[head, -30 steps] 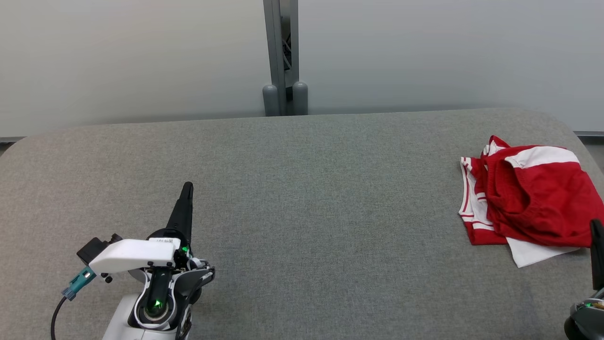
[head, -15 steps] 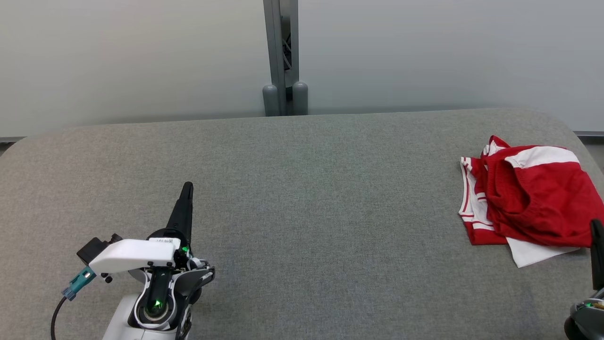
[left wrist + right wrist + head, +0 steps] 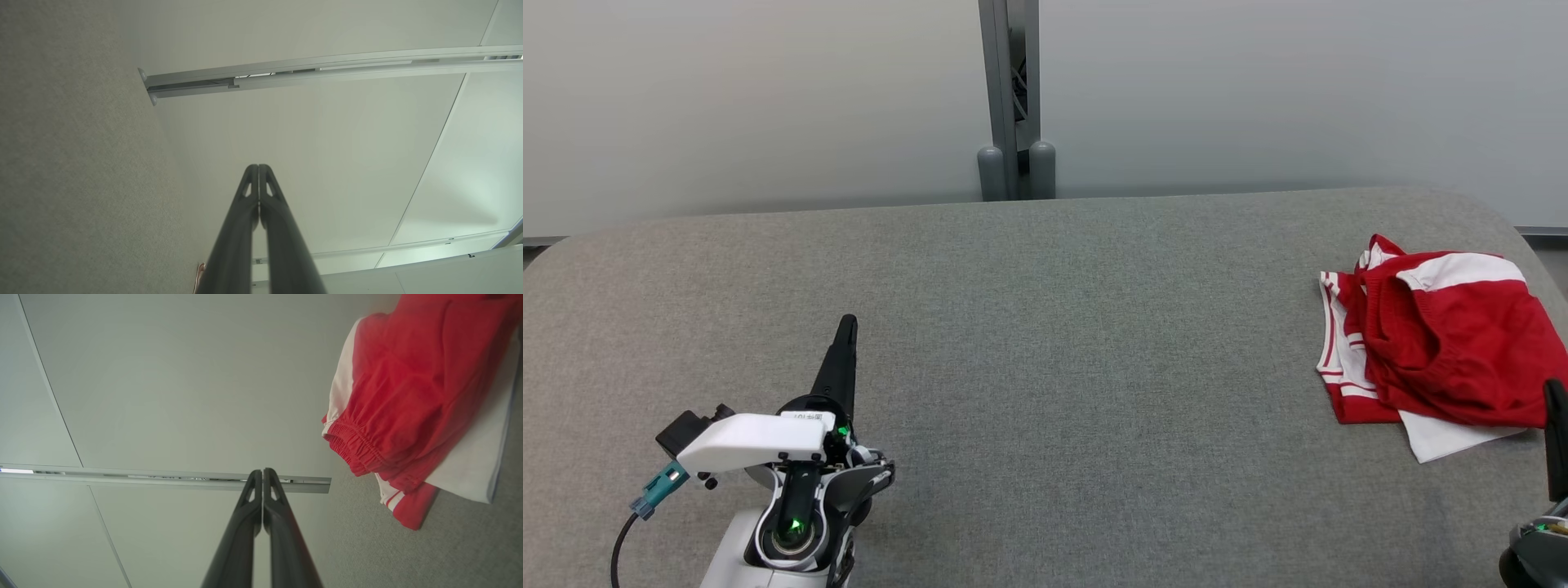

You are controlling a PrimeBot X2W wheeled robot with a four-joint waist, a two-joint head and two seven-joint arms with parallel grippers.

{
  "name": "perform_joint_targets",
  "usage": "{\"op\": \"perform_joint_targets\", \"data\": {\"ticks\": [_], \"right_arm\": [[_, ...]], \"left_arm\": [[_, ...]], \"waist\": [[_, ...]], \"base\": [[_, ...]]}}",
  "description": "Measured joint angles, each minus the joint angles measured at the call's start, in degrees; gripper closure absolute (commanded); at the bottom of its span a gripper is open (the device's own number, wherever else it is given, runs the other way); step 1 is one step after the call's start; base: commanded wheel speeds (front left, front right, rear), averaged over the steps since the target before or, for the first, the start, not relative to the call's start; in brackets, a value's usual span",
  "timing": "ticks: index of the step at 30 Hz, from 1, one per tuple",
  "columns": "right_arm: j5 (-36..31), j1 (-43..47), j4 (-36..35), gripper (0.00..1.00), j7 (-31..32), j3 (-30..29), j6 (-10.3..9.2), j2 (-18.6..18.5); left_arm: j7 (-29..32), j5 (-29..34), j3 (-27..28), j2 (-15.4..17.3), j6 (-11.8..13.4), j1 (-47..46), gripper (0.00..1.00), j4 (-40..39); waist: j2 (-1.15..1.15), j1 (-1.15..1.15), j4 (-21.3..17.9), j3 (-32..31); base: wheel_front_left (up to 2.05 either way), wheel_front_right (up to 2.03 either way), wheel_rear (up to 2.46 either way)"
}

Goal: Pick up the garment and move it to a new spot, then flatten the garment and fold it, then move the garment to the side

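Note:
A red and white garment (image 3: 1437,347) lies in a folded heap at the right end of the grey table (image 3: 1045,343). The right wrist view shows the garment (image 3: 412,392) close by, to the right of the fingers, with its elastic waistband facing them. My left gripper (image 3: 847,323) hovers over the table's near left part, shut, with nothing in it; its fingers (image 3: 258,168) are pressed together. At the lower right edge, just in front of the garment, my right gripper (image 3: 1555,387) is shut and empty, its fingers (image 3: 262,471) closed.
A pale partition wall (image 3: 768,98) runs behind the table, with a grey metal post (image 3: 1013,98) at its middle. The table's rounded corners lie at the far left and far right.

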Motion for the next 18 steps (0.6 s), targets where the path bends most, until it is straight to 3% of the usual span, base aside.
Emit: {"op": "perform_joint_targets", "data": {"ticks": [18], "right_arm": [[0.0,0.0,0.0,1.0,0.01,0.01,0.0,0.0]], "left_arm": [[0.0,-0.01,0.0,0.0,0.0,0.0,1.0,0.0]], "waist": [[0.0,0.0,0.0,0.0]], "base": [[0.0,0.0,0.0]]}}
